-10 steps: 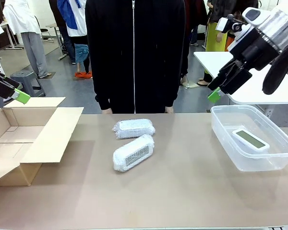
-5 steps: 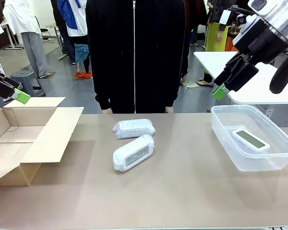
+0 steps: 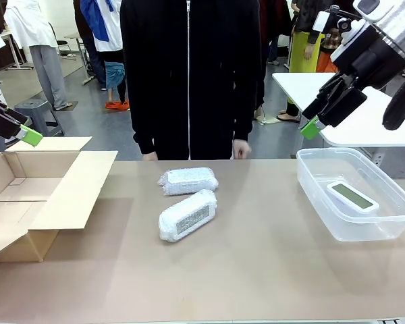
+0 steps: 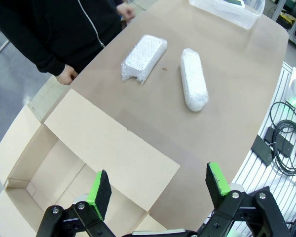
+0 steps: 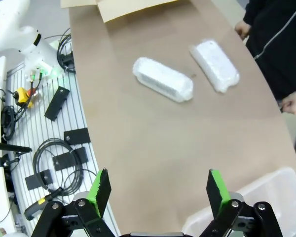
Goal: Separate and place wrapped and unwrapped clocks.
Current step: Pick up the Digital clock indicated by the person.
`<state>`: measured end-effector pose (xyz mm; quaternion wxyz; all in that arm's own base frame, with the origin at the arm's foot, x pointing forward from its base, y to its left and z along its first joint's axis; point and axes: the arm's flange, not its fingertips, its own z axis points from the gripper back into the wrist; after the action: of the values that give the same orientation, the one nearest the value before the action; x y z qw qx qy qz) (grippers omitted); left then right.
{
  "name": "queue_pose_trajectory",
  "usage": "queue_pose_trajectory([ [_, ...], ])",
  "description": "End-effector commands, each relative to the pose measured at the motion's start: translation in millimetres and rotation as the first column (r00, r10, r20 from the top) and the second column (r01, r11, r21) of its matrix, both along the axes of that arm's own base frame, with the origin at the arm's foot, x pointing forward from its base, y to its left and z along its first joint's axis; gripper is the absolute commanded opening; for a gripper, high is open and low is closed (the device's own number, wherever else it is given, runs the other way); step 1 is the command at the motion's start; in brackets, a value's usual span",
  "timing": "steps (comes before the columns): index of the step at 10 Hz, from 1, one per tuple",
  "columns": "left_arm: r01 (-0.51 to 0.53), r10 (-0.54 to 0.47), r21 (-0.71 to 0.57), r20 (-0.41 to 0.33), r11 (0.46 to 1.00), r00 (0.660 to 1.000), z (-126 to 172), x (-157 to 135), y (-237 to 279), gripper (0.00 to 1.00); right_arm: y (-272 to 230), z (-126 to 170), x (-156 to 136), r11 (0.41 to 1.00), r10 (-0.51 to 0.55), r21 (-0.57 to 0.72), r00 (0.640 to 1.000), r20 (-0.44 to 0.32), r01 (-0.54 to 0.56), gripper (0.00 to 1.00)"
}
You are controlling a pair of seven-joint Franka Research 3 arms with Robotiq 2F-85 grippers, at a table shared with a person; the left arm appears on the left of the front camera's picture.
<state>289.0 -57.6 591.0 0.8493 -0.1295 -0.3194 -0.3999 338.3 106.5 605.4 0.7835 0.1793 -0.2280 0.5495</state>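
Already sorted: the bare clock (image 3: 352, 196) lay flat, screen up, inside the clear tub (image 3: 309, 182) at the right end of the table (image 3: 256, 277). I think the tub was the spot for clocks with no wrap.
Left to sort: the far bundle (image 3: 188, 180) and the near bundle (image 3: 187, 214), both in bubble wrap, lay near the middle of the table. They were close together, but they did not touch.
Why there: both bundles sat out in the open, between the box and the tub. My guess was that either arm could reach them.
Where wrapped ones go: the cardboard box (image 3: 74, 189) stood open at the left end, its flaps spread wide. It looked ready to take the bundles.
Left side: the left gripper (image 4: 159, 185) hung over the box with its fingers wide apart, holding nothing. Both bundles lay well apart from it, out past the box flap.
Right side: the right gripper (image 5: 158, 190) hung high by the tub's far corner, fingers wide apart and holding nothing. The bare clock lay low in the tub, not between the fingers.
Far side: the person (image 3: 189, 81) stood at the table's edge with one hand (image 3: 241, 150) near it, touching no clock.
Next, my guess: a bundle had to be picked up and put in the box.
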Motion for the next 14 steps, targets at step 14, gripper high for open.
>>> queue_pose_trajectory([
  [14, 0.0, 0.0, -0.002, 0.001, 1.0, 1.0, -0.5, 0.2, 0.2, 1.0, 0.8, 0.0, 1.0, 1.0, 0.02, 0.024, 1.0, -0.002, -0.02, 1.0],
])
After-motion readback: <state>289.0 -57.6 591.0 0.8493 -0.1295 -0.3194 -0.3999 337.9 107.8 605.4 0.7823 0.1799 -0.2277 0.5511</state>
